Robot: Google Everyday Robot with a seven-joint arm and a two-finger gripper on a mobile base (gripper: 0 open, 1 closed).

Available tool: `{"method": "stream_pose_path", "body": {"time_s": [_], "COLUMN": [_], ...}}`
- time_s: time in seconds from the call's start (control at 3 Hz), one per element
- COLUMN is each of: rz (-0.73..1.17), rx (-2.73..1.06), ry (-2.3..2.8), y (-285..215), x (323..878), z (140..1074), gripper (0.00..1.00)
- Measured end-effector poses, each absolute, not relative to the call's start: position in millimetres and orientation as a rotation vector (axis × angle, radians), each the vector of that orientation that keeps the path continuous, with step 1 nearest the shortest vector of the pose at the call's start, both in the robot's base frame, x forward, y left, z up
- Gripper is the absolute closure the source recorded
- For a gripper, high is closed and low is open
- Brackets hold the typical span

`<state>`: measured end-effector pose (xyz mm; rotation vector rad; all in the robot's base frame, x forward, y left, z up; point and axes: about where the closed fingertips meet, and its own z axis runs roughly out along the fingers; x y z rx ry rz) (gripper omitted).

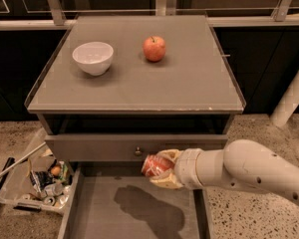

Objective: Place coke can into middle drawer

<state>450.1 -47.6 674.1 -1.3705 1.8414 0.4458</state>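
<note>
My gripper (157, 169) is shut on the coke can (152, 166), a red can held on its side between cream fingers. It hangs above the back of the open middle drawer (104, 218), a wide grey box with a flat floor, just in front of the closed drawer front with a round knob (138, 151). The arm comes in from the right. Its shadow lies on the drawer floor.
On the cabinet top (189, 83) stand a white bowl (92, 58) at the left and a red-orange apple (154, 48) in the middle. A clear bin of trash and crushed cans (35, 183) sits on the floor at the left. A white post (291, 101) stands at the right.
</note>
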Motion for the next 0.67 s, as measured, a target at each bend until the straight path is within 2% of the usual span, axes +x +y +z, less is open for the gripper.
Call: {"method": "stream_pose_path", "body": {"time_s": [0.67], "rz": [0.665], "rx": [-1.420], "ry": [1.755], "y": [-25], "x": [443], "z": [555], "gripper": [1.00]}}
